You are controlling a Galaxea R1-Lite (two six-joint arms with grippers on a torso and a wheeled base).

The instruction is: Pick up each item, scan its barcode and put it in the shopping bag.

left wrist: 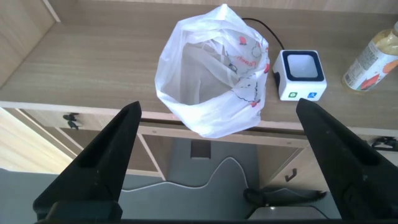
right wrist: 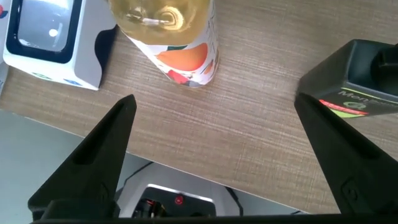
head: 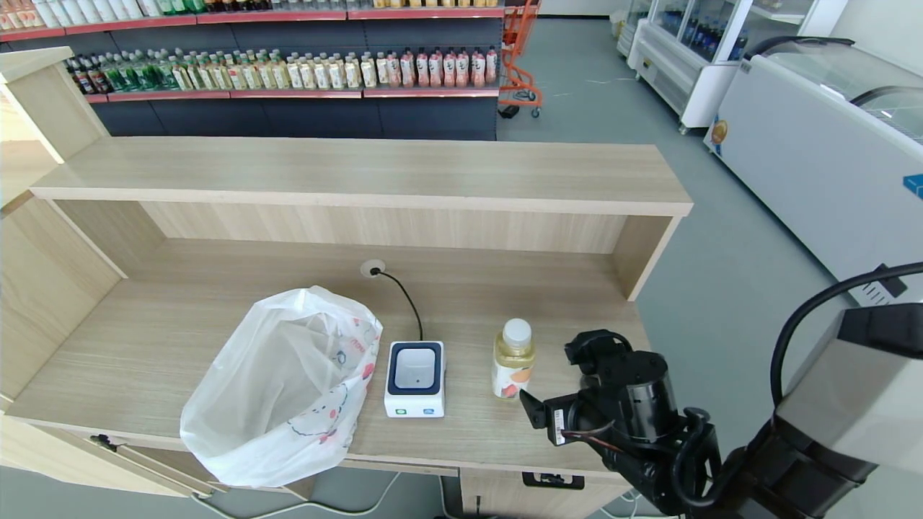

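1. While its jaws stand spread wide and empty, the right tool (right wrist: 214, 155) hangs over the table's (head: 180, 324) near edge, at four o'clock from the bottle (head: 513, 360).
2. Left tool (left wrist: 214, 162) is likewise released and holds nothing, in front of the table, short of its near edge.
3. Bag sits open-mouthed at nine o'clock from the scanner (head: 414, 378), overhanging the edge.
4. Bottle stands upright at three o'clock from the scanner, near it but apart.
5. Scanner's cable (head: 417, 317) runs toward twelve o'clock into a hole in the table.
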